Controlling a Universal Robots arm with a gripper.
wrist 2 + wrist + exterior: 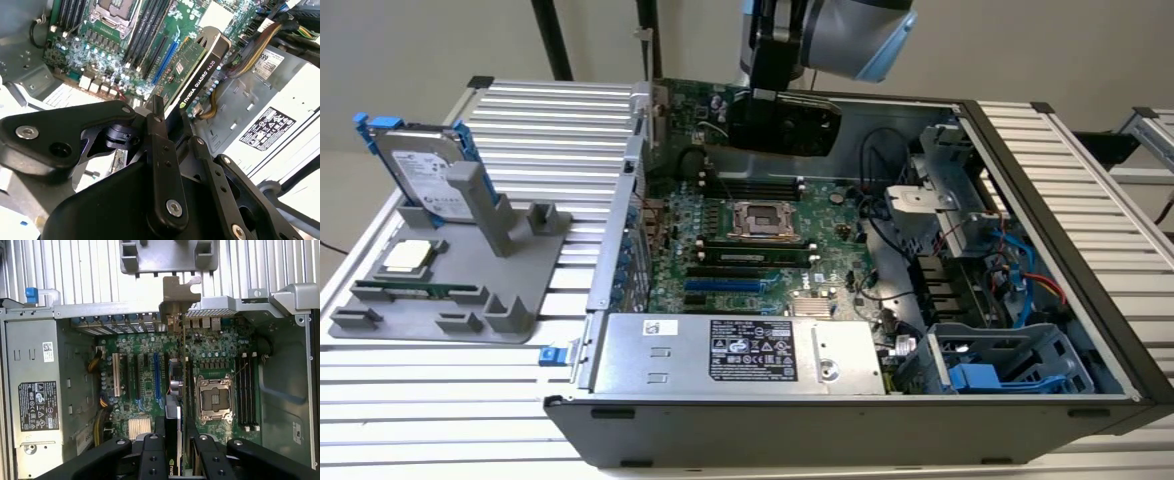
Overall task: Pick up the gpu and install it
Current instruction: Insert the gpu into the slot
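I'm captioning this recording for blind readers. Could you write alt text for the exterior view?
A robot arm's end effector holds the gpu on edge above the motherboard inside an open computer case. On the exterior view's left, a grey stand carries an upright hard drive.

— Looks like a robotics lab or test bench, not a home.
— Judging by what?
— By the ribbed aluminium tabletop (547, 130), an opened computer case (787, 440) laid on its side with motherboard (761, 250) bare, and a grey fixture (420, 320) holding loose parts upright.
— Anything else?
— Black stand poles (555, 40) against a plain wall (414, 50), and a robot arm (854, 35) overhead.
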